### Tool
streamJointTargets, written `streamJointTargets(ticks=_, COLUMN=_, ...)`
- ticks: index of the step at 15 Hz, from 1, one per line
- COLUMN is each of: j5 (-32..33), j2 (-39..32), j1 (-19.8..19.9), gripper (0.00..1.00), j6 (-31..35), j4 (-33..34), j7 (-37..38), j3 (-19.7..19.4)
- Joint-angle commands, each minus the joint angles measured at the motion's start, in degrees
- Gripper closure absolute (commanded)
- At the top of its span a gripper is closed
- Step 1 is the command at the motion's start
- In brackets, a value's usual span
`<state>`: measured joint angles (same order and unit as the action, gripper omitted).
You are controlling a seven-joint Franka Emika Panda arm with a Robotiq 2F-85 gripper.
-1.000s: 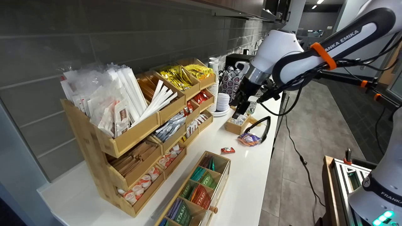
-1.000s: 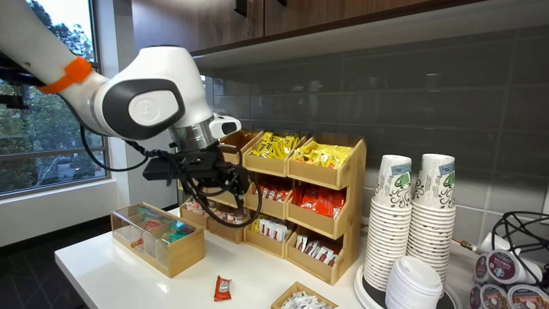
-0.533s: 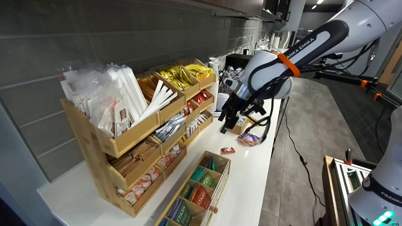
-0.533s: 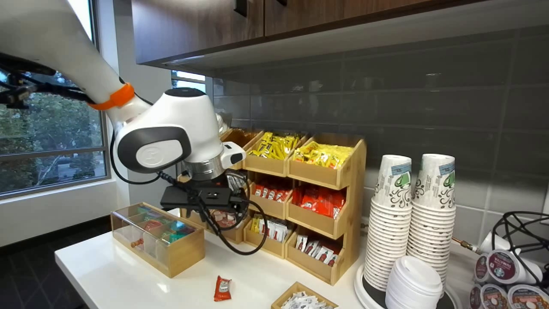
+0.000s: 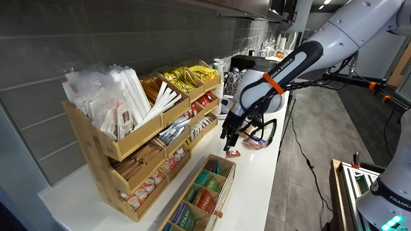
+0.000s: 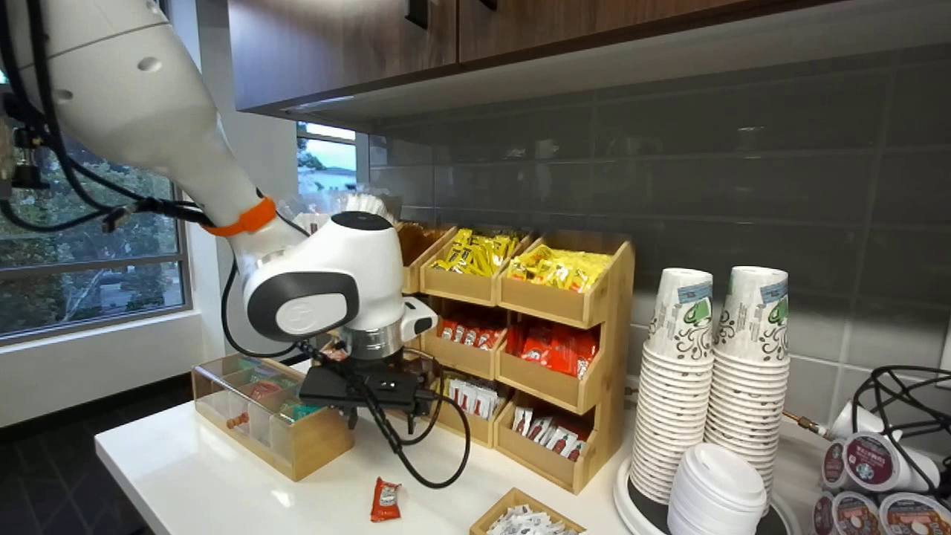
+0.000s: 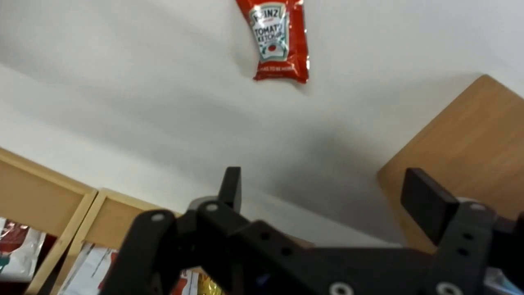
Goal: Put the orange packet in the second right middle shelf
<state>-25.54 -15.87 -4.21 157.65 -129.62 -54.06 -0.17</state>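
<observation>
While the Robotiq gripper [image 7: 327,194] gapes empty low in the wrist view, the Heinz ketchup packet [image 7: 279,43] lies upper centre, its long axis roughly up the frame.

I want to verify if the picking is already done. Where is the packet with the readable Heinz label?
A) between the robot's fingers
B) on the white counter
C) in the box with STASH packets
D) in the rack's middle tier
B: in the wrist view, the Heinz packet lies on the white counter, with bare surface between it and the open fingers.
</observation>
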Motion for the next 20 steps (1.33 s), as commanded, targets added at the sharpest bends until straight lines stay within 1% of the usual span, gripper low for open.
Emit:
streamJointTargets(ticks=1, j5=6.4, j2=-3.7, j1=4.0, gripper=0.0, j6=-4.1, j4=3.0, j7=4.9, j3=3.4)
streamJointTargets(ticks=5, j5=13.7, j2=-5.5, j1=5.0, gripper=0.0, j6=-5.2, j4=3.8, j7=10.8, j3=3.6)
streamJointTargets(ticks=10, j5=19.3, j2=-6.4, j1=6.0, gripper=0.0, j6=-6.0, j4=4.0, j7=15.4, j3=4.1)
streamJointTargets(ticks=11, j5=19.9, j2=-6.4, j1=6.2, gripper=0.07, j6=-6.4, j4=4.0, j7=15.9, j3=4.2)
streamJointTargets(ticks=12, j5=20.6, j2=-6.4, j1=6.3, gripper=0.18, j6=-6.7, j4=4.1, j7=16.4, j3=4.3)
streamJointTargets(ticks=13, j5=21.1, j2=-6.5, j1=6.5, gripper=0.34, j6=-7.0, j4=4.2, j7=16.7, j3=4.3)
streamJointTargets(ticks=16, j5=22.5, j2=-6.7, j1=6.7, gripper=0.58, j6=-7.6, j4=4.6, j7=17.7, j3=4.4)
streamJointTargets(ticks=17, j5=22.9, j2=-6.9, j1=6.7, gripper=0.46, j6=-7.5, j4=4.8, j7=18.1, j3=4.4)
streamJointTargets(ticks=18, j5=23.3, j2=-7.0, j1=6.7, gripper=0.2, j6=-7.6, j4=4.9, j7=18.4, j3=4.4)
streamJointTargets(ticks=19, j5=23.6, j2=-7.1, j1=6.7, gripper=0.21, j6=-7.6, j4=5.0, j7=18.6, j3=4.4)
streamJointTargets(ticks=20, j5=23.9, j2=-7.2, j1=6.8, gripper=0.19, j6=-7.6, j4=5.0, j7=18.9, j3=4.5)
